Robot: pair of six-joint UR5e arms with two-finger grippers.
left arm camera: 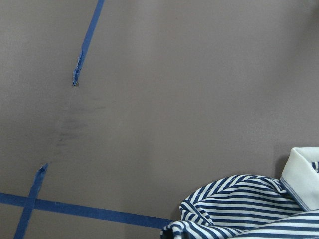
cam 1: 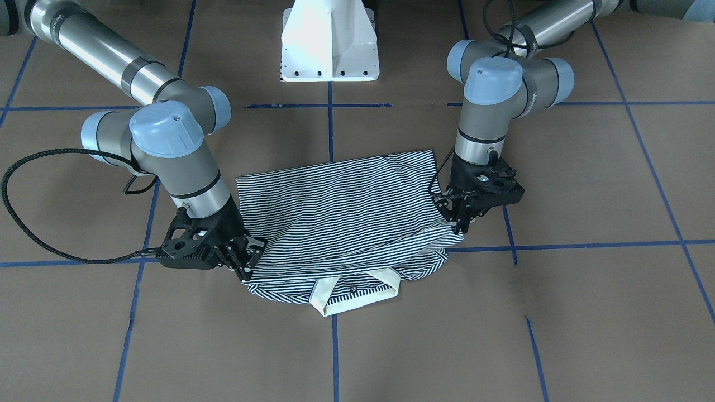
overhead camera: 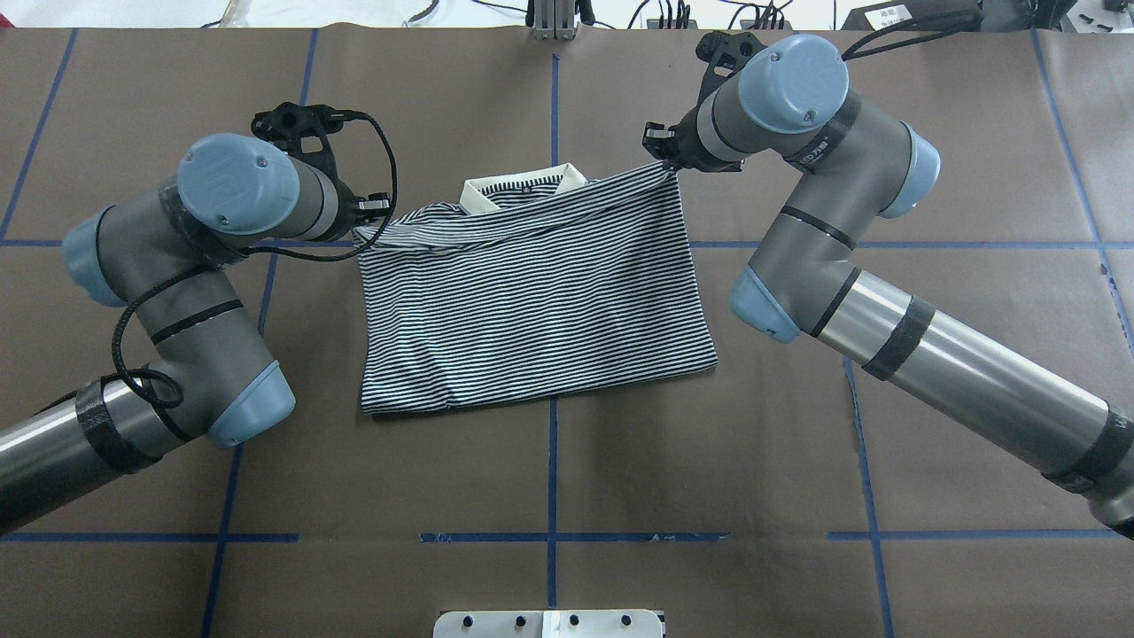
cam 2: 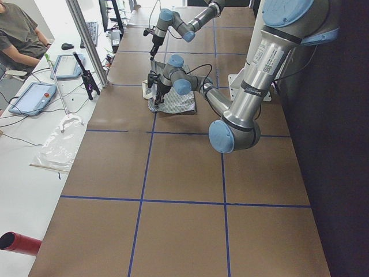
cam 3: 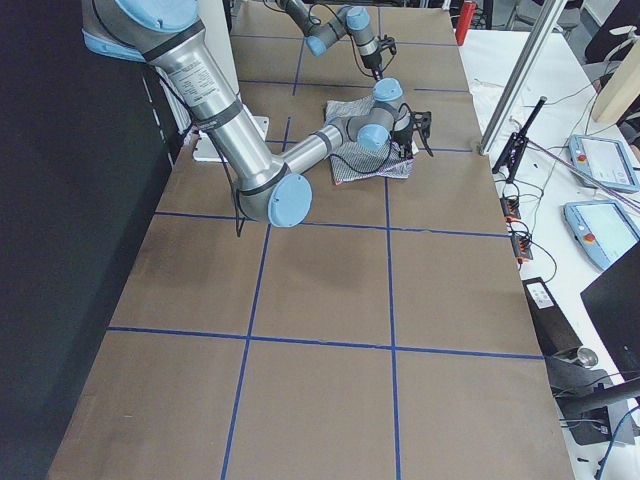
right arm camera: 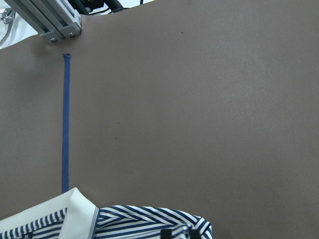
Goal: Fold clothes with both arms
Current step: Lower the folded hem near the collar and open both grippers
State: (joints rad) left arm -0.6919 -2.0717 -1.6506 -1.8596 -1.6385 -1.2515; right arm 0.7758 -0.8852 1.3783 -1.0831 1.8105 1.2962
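Polo shirt (overhead camera: 532, 292): is lying in the middle of the table, doubled over on itself, its striped top layer reaching up towards the cream collar (overhead camera: 523, 188) at the far edge from the robot.
Handling: is looking light, soft and limp; it is likely to sag and wrinkle wherever it is not being supported, and nothing on it looks breakable.
Where to hold: the two far corners of the top layer are seeming the best points, one per arm, so the edge is staying taut between them.
Left gripper (overhead camera: 365, 221): is sitting at the far left corner, fingers pinched on the fabric, which is drawing to a point there.
Right gripper (overhead camera: 663, 152): is clamping the far right corner likewise, lifting it slightly off the table.
Table (overhead camera: 797, 461): is showing a brown matte covering, divided by blue tape lines (overhead camera: 552, 461); cloth is likely dragging on it rather than sliding freely.
Room: a white pedestal base (cam 1: 329, 42) is standing on the near side, and a person (cam 2: 20, 34) is sitting at a side bench beyond the far edge.
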